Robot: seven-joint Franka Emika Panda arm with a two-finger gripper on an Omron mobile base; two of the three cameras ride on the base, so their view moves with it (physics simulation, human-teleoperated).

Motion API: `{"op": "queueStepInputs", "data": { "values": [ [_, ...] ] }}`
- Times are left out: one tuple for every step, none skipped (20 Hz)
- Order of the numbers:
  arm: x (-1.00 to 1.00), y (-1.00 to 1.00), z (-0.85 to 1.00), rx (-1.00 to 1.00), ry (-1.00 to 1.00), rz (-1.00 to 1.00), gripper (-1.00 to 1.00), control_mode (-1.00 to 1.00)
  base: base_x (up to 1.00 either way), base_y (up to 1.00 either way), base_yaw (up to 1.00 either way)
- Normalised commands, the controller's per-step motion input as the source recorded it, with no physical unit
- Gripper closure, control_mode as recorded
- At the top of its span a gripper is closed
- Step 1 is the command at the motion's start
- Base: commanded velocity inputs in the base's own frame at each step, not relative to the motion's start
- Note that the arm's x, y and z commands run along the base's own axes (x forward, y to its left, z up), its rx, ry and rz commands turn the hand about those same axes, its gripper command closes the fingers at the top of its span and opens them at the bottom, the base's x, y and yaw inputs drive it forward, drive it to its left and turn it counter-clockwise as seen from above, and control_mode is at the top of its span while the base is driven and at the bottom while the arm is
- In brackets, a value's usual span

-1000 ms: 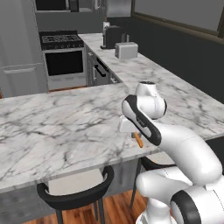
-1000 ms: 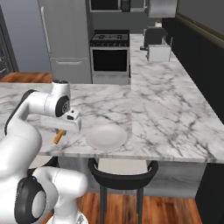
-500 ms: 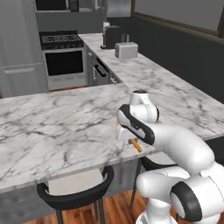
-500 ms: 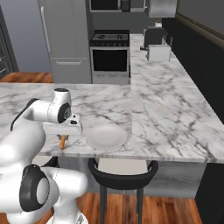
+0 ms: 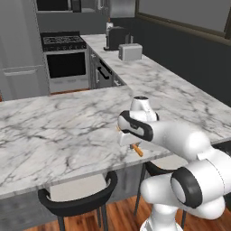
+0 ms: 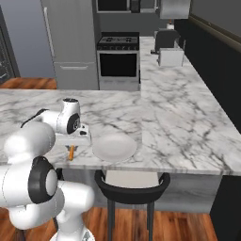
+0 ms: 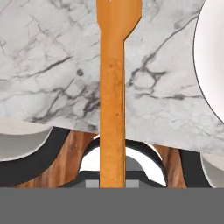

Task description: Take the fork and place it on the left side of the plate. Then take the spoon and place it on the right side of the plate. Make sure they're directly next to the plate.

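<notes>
My gripper (image 6: 74, 145) is shut on the bright orange fork (image 6: 71, 153), low over the front edge of the marble counter. The white round plate (image 6: 114, 146) lies just to the right of it, a small gap away. In the left base view the fork (image 5: 137, 150) sticks out below the hand (image 5: 131, 143) toward the counter's edge, and the arm covers the plate. The hand view has the fork (image 7: 112, 87) running straight up the middle, with the plate's rim (image 7: 213, 57) at the right edge. The spoon is out of view.
A black stool (image 6: 134, 181) stands under the counter's front edge below the plate, and another stool (image 5: 79, 196) is further left. A toaster (image 6: 170, 56) and a dark coffee machine (image 6: 165, 36) sit far back on the side counter. The stove (image 6: 118, 59) is behind.
The hand has come down with the fork from above the counter to just over its surface, and shifted slightly toward the plate. The grip has not changed.
</notes>
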Motion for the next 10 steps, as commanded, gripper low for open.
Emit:
{"op": "queueStepInputs", "data": {
  "values": [
    [0.26,0.09,-0.32,-0.02,0.0,-0.05,1.0,-1.0,0.0,0.0,0.0],
    [0.29,0.02,-0.28,-0.02,0.01,-0.08,1.0,-1.0,0.0,0.0,0.0],
    [0.32,0.0,-0.25,-0.01,0.04,-0.11,1.0,-1.0,0.0,0.0,0.0],
    [0.33,0.0,-0.23,-0.01,0.05,-0.12,1.0,-1.0,0.0,0.0,0.0],
    [0.33,0.0,-0.23,-0.02,0.04,-0.12,1.0,-1.0,0.0,0.0,0.0],
    [0.34,0.0,-0.22,-0.01,0.03,-0.12,1.0,-1.0,0.0,0.0,0.0],
    [0.35,0.0,-0.19,-0.02,0.02,-0.14,1.0,-1.0,0.0,0.0,0.0],
    [0.35,0.0,-0.19,-0.02,0.02,-0.14,1.0,-1.0,0.0,0.0,0.0],
    [0.36,0.0,-0.2,-0.03,0.02,-0.14,1.0,-1.0,0.0,0.0,0.0],
    [0.35,0.0,-0.18,-0.02,0.01,-0.14,1.0,-1.0,0.0,0.0,0.0]
  ]
}}
